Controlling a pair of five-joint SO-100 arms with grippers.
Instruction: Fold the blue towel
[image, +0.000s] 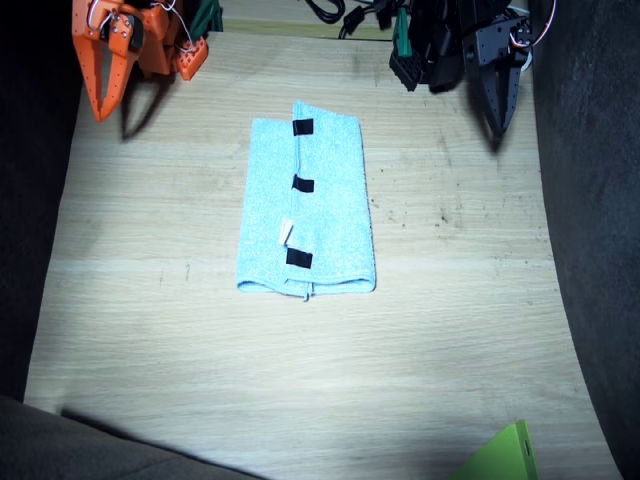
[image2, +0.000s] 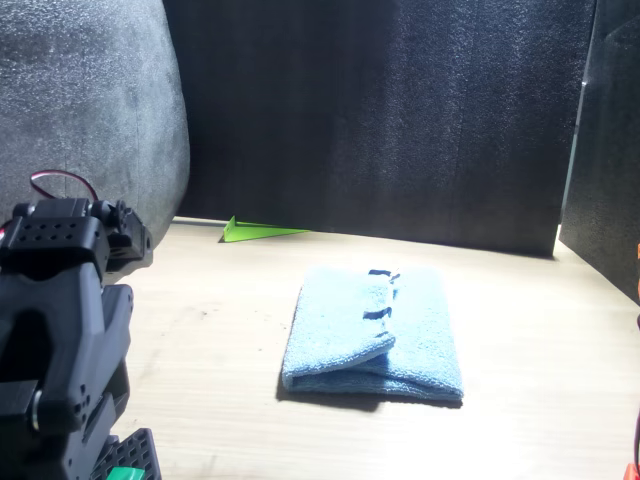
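lying mid-table (image: 450, 330), the blue towel (image: 325, 215) is folded into a narrow stack, both arms well apart from it at the far edge. the front view shows layered folds at its near end (image2: 340, 365); the fixed view does not. left arm, black (image: 470, 50), cut off by the frame; left gripper (image: 500, 115) fingers together at a point. right gripper, orange (image: 100, 95), jaw gap hard to make out, cannot tell. green corner (image: 505, 455) cut off. three black tape patches (image: 303, 184); white tag (image: 285, 233).
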